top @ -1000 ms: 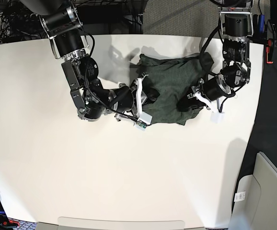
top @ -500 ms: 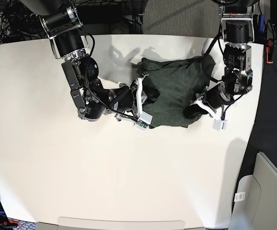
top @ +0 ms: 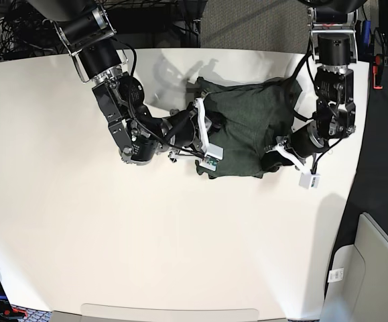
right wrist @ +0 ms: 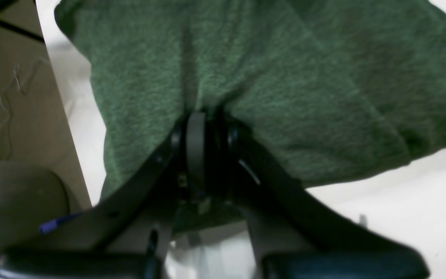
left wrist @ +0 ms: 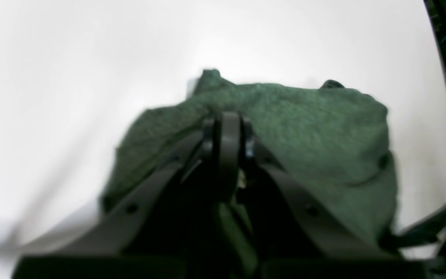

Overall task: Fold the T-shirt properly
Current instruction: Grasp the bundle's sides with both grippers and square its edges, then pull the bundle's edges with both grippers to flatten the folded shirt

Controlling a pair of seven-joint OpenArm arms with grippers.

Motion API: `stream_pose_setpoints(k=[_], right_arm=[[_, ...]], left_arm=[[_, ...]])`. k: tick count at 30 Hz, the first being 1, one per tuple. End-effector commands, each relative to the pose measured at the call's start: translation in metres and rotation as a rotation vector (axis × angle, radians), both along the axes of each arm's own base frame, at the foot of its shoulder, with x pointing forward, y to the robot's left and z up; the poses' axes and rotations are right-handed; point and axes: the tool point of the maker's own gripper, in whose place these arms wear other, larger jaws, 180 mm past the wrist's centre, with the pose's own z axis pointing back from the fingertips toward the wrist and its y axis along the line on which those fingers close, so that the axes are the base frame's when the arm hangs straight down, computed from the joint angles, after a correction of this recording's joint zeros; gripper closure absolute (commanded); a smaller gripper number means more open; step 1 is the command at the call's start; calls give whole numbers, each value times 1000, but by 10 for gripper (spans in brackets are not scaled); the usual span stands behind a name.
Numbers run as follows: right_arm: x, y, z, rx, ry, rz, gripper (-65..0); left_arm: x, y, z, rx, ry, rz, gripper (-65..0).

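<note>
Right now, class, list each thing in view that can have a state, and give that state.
Dark olive-green heathered knit T-shirt: bunched, partly folded, lying on the white table.
Left gripper: shut on the T-shirt's edge.
Right gripper: shut on the T-shirt's opposite edge.

Lab: white table point(top: 80, 235), tangled cables point(top: 6, 27)

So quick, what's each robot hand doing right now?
Left gripper: shut on the shirt.
Right gripper: shut on the shirt too.
</note>
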Motion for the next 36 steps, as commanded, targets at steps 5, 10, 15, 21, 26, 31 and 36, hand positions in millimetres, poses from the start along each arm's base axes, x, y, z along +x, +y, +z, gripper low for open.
stream_pose_setpoints(k=[5,10,15,21,26,31,36], right_arm=[[-4,12,8,-3,-31,64,-45],[-5,14,10,-2,-37,72,-44],[8,12,31,40,-96,37,-44],[36,4,56,143,-124,-67,-44],[80,3,92,214,-233,-130,-44],[116,-3,96,155,-292,-166,-43],[127,-3,74,20,-315,-177,-43]], left_arm=[[31,15,34,66,-106,2,-1],[36,17,40,97,-123,-6,-1],[18,22,61,171,-189,-49,-1],[-29,26,79,257,-244,-97,-1],[-71,38,84,338,-183,-119,0],[-103,41,83,332,-95,-148,0],[-129,42,73,264,-8,-159,0]])
